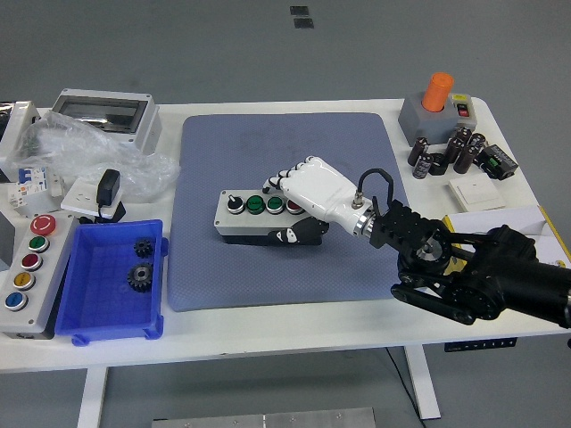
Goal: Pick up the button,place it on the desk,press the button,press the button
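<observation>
We see the button box (254,217) as a long grey housing with a dark lower edge, its top carrying a row of controls: a black-and-white knob at the left end, two green buttons beside it, and a red one partly under the fingers. It lies on the blue-grey mat (285,160) in the middle of the white table (268,334), slightly below the mat's centre. Our right hand (308,198), white-shelled on a black arm, grasps the box at its right end, fingers curled over the top and far side and the dark thumb against the near side. At the left, a blue bin (85,299) holds two dark gears (141,264), one behind the other. Just beside it sits a second grey box with five coloured buttons (27,267), red, green, red, yellow and blue. Farther back are a crumpled clear plastic bag (85,147) and a grey enclosure with a clear lid (103,111). At the far right corner stands a grey box with an orange cylinder (437,89) on top.
</observation>
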You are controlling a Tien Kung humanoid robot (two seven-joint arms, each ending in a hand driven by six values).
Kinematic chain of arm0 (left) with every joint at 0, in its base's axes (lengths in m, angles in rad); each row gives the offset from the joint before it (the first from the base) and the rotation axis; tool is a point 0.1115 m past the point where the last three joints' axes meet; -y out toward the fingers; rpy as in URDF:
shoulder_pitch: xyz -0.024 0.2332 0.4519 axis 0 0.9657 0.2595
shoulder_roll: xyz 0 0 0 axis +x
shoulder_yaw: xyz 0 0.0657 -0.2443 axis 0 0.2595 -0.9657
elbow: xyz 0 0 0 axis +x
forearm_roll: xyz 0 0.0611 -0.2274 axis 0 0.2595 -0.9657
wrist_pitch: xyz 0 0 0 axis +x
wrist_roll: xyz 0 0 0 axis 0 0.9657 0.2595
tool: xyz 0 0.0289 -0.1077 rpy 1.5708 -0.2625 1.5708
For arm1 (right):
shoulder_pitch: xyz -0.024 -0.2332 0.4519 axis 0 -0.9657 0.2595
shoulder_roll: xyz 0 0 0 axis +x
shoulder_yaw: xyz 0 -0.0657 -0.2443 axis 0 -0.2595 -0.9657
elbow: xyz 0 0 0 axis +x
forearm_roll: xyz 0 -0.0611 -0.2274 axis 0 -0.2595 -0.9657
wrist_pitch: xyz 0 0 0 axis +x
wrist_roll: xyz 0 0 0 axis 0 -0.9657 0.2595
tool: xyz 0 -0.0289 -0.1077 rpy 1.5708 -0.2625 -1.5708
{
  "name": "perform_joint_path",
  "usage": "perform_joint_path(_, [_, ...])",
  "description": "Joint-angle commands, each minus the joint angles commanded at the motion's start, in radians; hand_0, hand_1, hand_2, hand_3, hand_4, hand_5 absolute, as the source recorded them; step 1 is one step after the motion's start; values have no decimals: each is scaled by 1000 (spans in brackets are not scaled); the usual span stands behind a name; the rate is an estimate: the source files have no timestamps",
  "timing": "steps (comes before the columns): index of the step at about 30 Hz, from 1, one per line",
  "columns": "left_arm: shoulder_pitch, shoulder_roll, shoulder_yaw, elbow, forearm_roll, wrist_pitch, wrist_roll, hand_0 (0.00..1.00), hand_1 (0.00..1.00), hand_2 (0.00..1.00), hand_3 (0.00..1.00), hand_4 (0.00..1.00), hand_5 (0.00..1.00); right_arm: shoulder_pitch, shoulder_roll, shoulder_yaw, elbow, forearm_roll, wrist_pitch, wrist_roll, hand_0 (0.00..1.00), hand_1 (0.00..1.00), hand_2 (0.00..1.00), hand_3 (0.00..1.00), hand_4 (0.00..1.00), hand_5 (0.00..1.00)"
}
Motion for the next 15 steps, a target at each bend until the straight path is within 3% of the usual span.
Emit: perform_joint_path(15, [-1,-1,4,1,-2,-3,1,593,648,599,612,684,248,1,2,12,-15,1,50,0,146,349,322,316,371,33])
